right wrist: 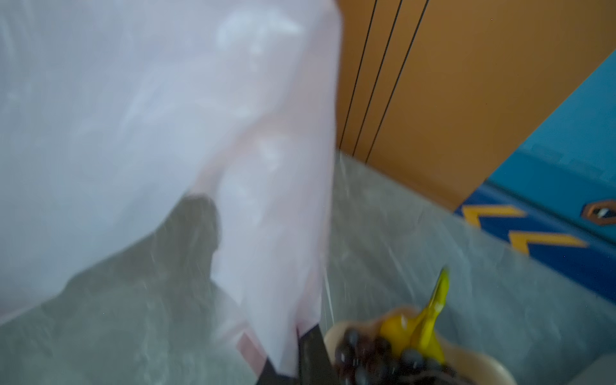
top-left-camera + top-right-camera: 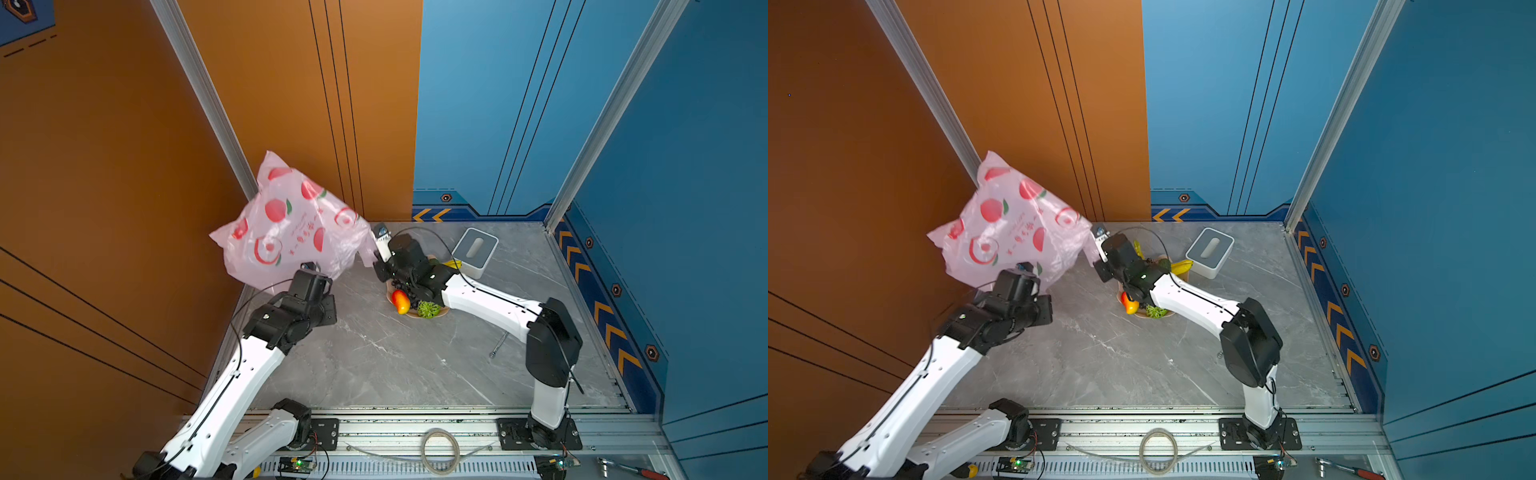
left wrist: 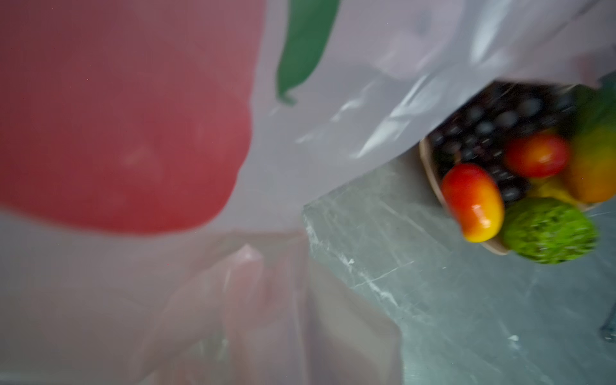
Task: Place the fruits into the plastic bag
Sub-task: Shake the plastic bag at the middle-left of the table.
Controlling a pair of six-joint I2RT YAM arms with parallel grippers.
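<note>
Above grey marbled tabletop (image 2: 395, 361), thin crinkly translucent-pink plastic bag (image 2: 282, 224) billowed, clamped shut in left gripper (image 2: 309, 266) and right gripper (image 2: 376, 259); glossy rounded toy fruits (image 2: 400, 301) sat heaped on beige wavy-rimmed plate (image 3: 429, 166).

The plastic bag (image 2: 286, 226) hangs over the tabletop's (image 2: 374, 357) far left corner, the fruits (image 2: 401, 301) lie on a plate (image 3: 431, 170) right of it, and a box (image 2: 475, 252) stands just right of the plate.
</note>
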